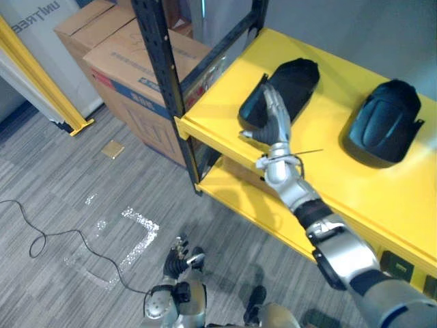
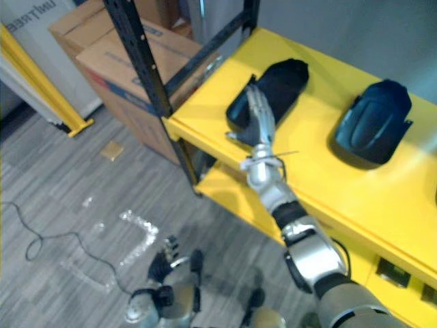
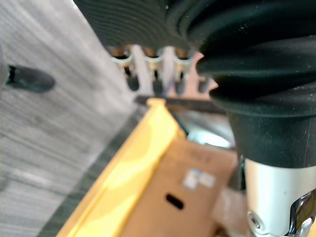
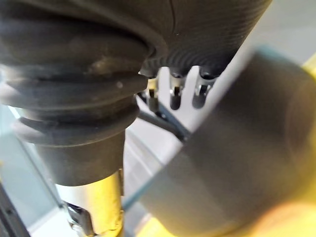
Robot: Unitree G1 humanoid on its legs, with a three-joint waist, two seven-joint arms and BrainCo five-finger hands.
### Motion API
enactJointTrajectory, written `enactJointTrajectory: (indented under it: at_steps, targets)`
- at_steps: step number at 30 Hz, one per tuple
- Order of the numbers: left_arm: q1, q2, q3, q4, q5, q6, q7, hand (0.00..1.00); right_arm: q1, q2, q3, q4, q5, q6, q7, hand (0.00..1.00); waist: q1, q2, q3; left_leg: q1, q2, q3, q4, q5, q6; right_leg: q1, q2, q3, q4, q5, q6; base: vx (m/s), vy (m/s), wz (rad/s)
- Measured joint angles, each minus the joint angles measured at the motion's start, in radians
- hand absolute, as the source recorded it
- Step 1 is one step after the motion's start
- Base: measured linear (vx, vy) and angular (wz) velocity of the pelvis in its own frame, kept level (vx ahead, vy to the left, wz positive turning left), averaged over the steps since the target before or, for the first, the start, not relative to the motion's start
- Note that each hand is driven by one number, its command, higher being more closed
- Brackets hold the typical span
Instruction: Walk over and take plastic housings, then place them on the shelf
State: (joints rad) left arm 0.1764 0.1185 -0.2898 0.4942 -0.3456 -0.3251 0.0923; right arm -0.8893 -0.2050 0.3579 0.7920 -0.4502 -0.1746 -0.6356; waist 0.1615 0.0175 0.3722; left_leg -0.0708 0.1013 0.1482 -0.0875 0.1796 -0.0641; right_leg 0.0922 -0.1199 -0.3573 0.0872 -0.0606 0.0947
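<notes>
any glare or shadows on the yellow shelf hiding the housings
Left eye view: a pale sheen on the yellow shelf at its far right edge, no washout; a soft shadow along the near edge of the right housing; the right hand covers part of the left housing. Right eye view: the same.

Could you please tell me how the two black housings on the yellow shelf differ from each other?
The left housing sits at the end of the shelf, with the right robot hand stretched over it, fingers straight; the right housing lies apart, untouched. The left housing looks slimmer, the right housing broader. Both are black and rest on the same yellow shelf.
</notes>
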Motion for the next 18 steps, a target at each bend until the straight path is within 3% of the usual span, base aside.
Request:
enactJointTrajectory:
  at_steps: [11,15,18]
  targets:
    - [0.001,0.001,0.001,0.000,-0.007,-0.001,0.002,0.00,-0.002,-0.008,-0.001,0.001,-0.067,0.026,0.002,0.00,-0.008,0.003,0.002,-0.002,0.000,-0.009,0.000,0.001,-0.002,-0.001,0.000,-0.005,0.008,0.000,0.000,0.00,0.000,0.00]
    - [0.000,0.001,0.001,-0.001,-0.007,-0.001,0.004,0.00,-0.025,-0.046,0.001,0.008,-0.103,0.033,0.003,0.00,-0.011,0.019,0.010,-0.018,-0.004,-0.030,0.000,0.003,-0.005,-0.005,-0.001,-0.026,0.009,0.000,0.000,-0.01,0.002,0.13]
    - [0.007,0.003,0.001,-0.001,-0.008,-0.001,0.014,0.00,-0.055,-0.064,0.024,0.027,-0.170,0.065,0.000,0.00,-0.009,0.022,0.012,-0.019,-0.005,-0.030,0.004,0.004,-0.004,-0.006,-0.002,-0.026,0.010,-0.001,0.000,0.00,0.000,0.03]
